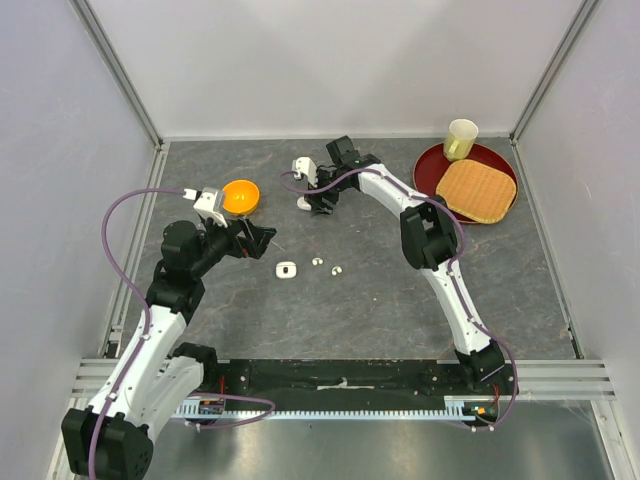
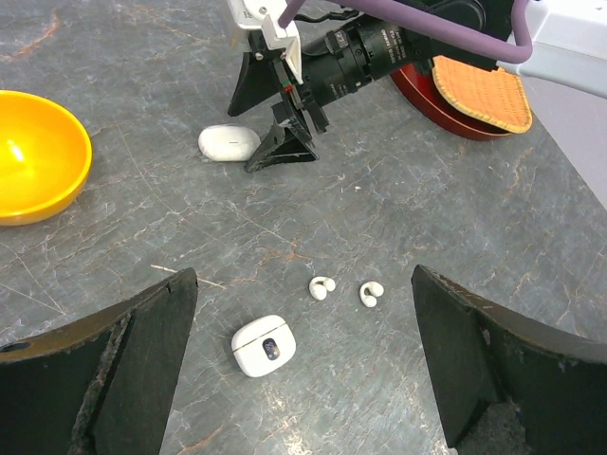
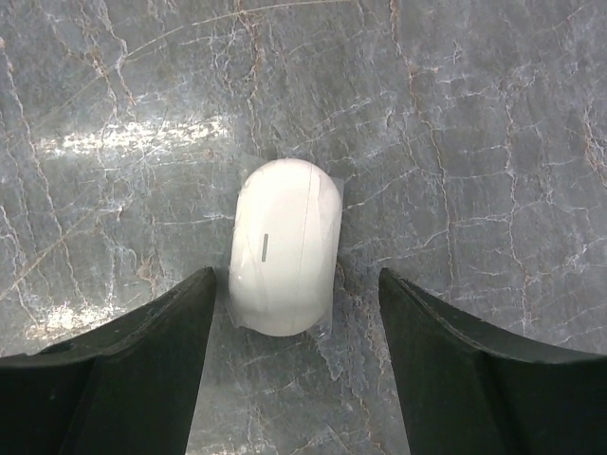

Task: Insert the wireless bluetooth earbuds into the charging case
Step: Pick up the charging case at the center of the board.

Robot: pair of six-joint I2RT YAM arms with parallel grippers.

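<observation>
Between the fingers of the right gripper point(image 3: 296, 275), which stand spread and touch nothing, lies a closed case point(image 3: 285, 248), a white rounded pod on the grey marbled table point(image 3: 493, 142). A strip of table shows on each side of it, narrower beside the finger on the left of the wrist view. Its only marking is a short grey dash point(image 3: 265, 245), and no lettering can be made out. From above, this gripper covers part of the pod. Just ahead of the left gripper point(image 2: 303, 275), whose fingers are also spread wide and hold nothing, two earbuds point(image 2: 322, 287) lie side by side, not touching, about level with its fingertips and well apart from the right gripper. A second case point(image 2: 264, 345) sits just beside them, nearer the finger on the left of that view. It bears a small dark spot, and its lid is shut. Beyond the left gripper an orange bowl point(image 2: 38, 156) is cut off by the frame edge. A red tray point(image 2: 438, 112) with a woven mat point(image 2: 479, 93) is partly hidden behind the right arm point(image 2: 370, 47). A pale cup point(image 1: 460, 139) stands at the tray's far rim.
</observation>
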